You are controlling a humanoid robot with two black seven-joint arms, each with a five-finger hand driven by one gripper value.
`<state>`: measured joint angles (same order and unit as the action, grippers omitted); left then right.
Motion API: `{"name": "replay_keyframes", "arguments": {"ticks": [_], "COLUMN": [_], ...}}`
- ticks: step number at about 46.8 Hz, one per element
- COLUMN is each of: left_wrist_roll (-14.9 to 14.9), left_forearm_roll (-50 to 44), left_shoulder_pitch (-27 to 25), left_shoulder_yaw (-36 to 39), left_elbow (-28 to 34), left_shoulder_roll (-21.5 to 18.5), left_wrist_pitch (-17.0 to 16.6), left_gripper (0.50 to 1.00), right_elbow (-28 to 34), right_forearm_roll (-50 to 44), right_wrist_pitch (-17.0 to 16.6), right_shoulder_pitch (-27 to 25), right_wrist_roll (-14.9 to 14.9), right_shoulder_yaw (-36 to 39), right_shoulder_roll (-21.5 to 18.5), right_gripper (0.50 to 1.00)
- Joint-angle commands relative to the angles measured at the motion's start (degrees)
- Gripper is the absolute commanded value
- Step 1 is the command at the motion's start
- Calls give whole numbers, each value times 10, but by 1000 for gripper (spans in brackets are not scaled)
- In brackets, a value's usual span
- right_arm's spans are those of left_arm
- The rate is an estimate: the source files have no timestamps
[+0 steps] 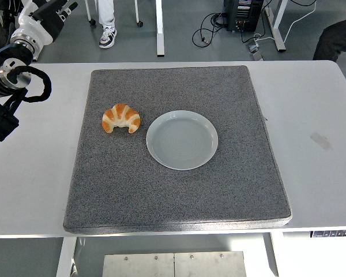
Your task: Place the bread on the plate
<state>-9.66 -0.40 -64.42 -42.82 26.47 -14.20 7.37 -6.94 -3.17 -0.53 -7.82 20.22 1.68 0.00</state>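
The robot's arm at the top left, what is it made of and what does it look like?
The left arm is black and chunky, with a round silver joint ring and a black cable looping out beside it. It ends in the left hand, which has a white wrist cuff and black-and-white jointed fingers. No other arm shows.

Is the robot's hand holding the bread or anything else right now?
No, nothing is held. The left hand is up at the far left corner, away from the croissant, which lies on the grey mat beside the plate.

Grey mat (179, 190) on white table (311, 173)
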Motion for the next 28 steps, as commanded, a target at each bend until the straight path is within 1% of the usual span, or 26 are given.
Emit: {"name": "replay_keyframes", "arguments": {"ticks": [1,7,12,15,17,20,25,28], "left_wrist_roll": [2,3,3,2,2,1,-2,-2], "left_forearm_roll": [1,7,13,28,44,72,151,209], "left_shoulder_pitch": [4,2,-3,-11,-16,-20,-24,-35], "left_shoulder_yaw": [1,1,3,25,45,63,70,72], "left_elbow": [6,8,17,34,55,96,166,178], "left_shoulder_roll": [-1,-3,-16,-24,-36,-69,-115,-136], "left_wrist_pitch": [-1,4,-3,-12,-19,-22,-21,-22], "left_gripper": [986,986,986,986,986,986,986,984], "right_elbow": [0,0,0,0,0,0,0,0], "right_forearm_roll": [0,0,0,0,0,0,0,0], "right_wrist_pitch": [0,0,0,0,0,0,0,0], "right_shoulder_pitch": [0,0,0,0,0,0,0,0], "right_wrist_roll": [0,0,0,0,0,0,0,0], "right_shoulder_yaw": [0,0,0,0,0,0,0,0], "right_shoulder_roll": [0,0,0,0,0,0,0,0], "right_gripper": [1000,1000,1000,1000,1000,1000,1000,1000]}}
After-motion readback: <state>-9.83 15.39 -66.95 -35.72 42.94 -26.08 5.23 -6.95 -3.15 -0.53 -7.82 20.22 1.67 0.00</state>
